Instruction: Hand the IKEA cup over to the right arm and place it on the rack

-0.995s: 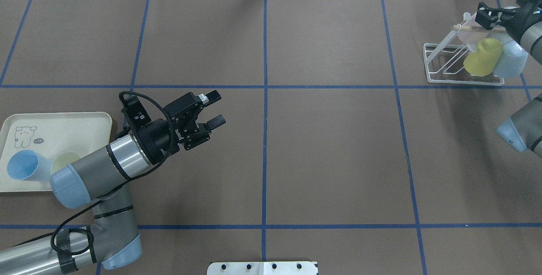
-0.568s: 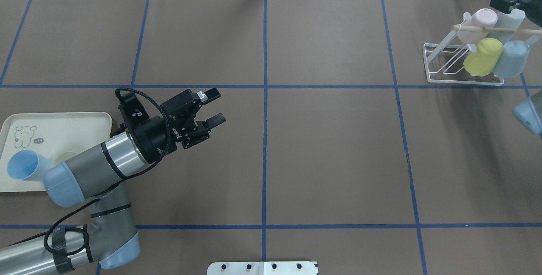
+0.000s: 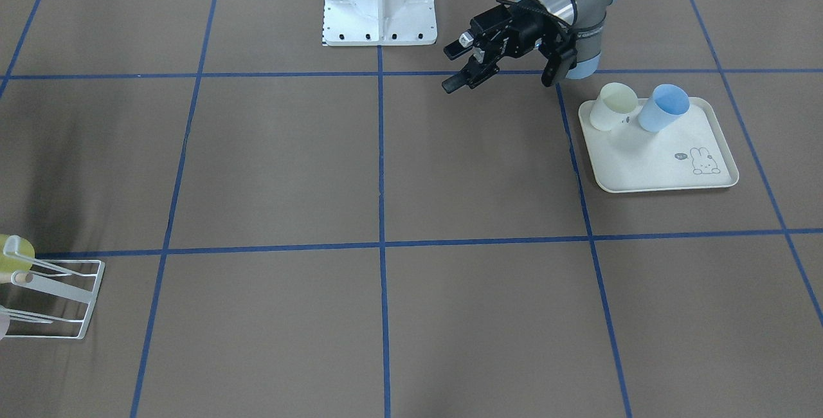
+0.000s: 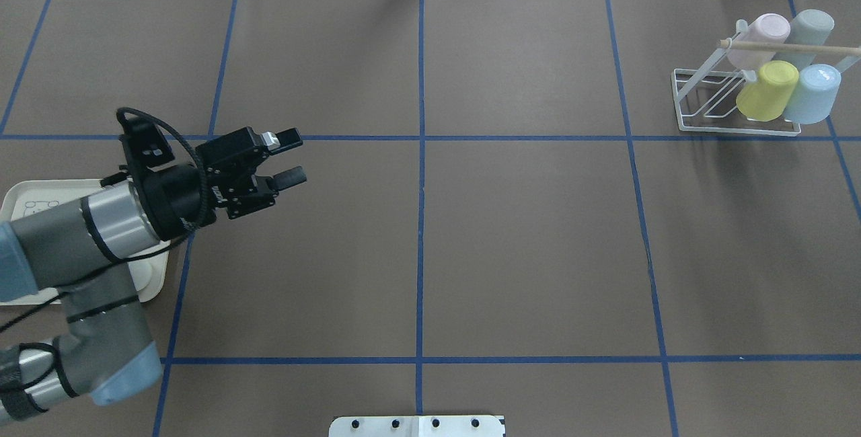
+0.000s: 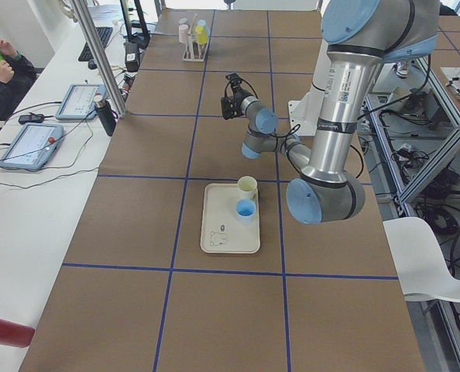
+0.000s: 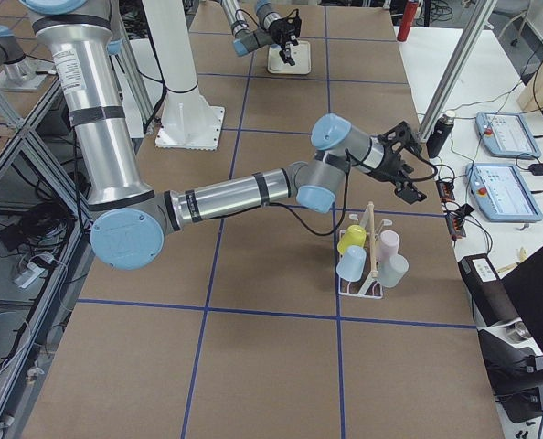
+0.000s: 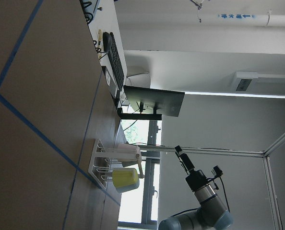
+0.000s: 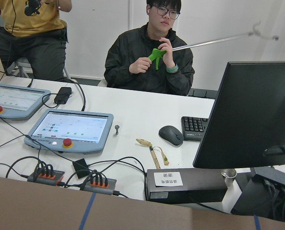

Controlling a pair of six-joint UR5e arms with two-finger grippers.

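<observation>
In the front-facing view, the left arm's fingers (image 3: 454, 83), apart and empty, point away from the blue cup (image 3: 663, 108) on the tray (image 3: 649, 170) to their right.

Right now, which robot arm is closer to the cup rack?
The right. The right gripper hangs in the air close beside the rack; the left gripper is far across the table, near the tray.

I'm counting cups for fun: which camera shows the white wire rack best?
Overhead exterior: the whole rack with four cups on it. Exterior right shows it smaller. Front-facing crops it at the edge; exterior left shows it far off; left wrist-mounted shows it sideways.
</observation>
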